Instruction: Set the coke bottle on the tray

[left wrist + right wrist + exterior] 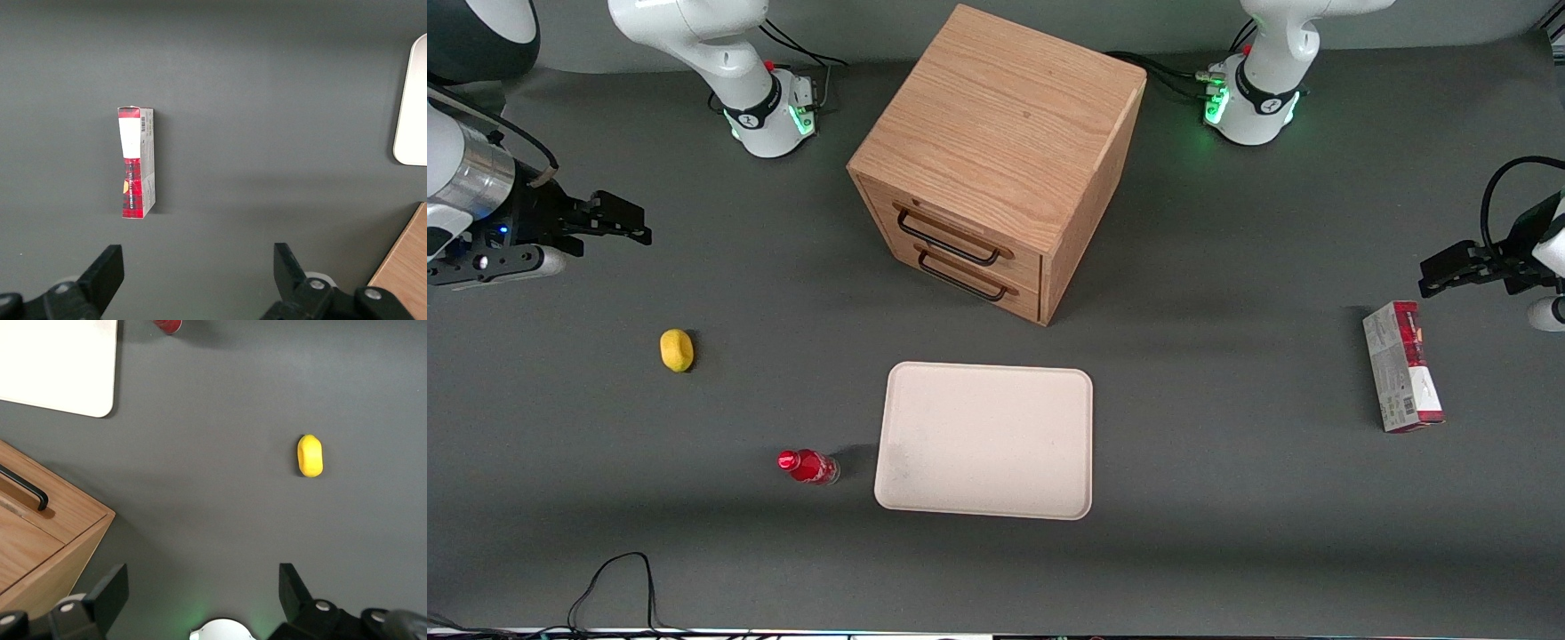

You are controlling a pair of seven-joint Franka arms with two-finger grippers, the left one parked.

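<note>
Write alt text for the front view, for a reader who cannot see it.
A small coke bottle stands on the grey table beside an empty cream tray. The right arm's gripper hangs open at the working arm's end, farther from the camera than a yellow lemon. A wooden drawer cabinet stands mid-table.

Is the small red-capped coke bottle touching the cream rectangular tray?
Apart. The front view shows dark table between the coke bottle and tray. The open claw is far off.
</note>
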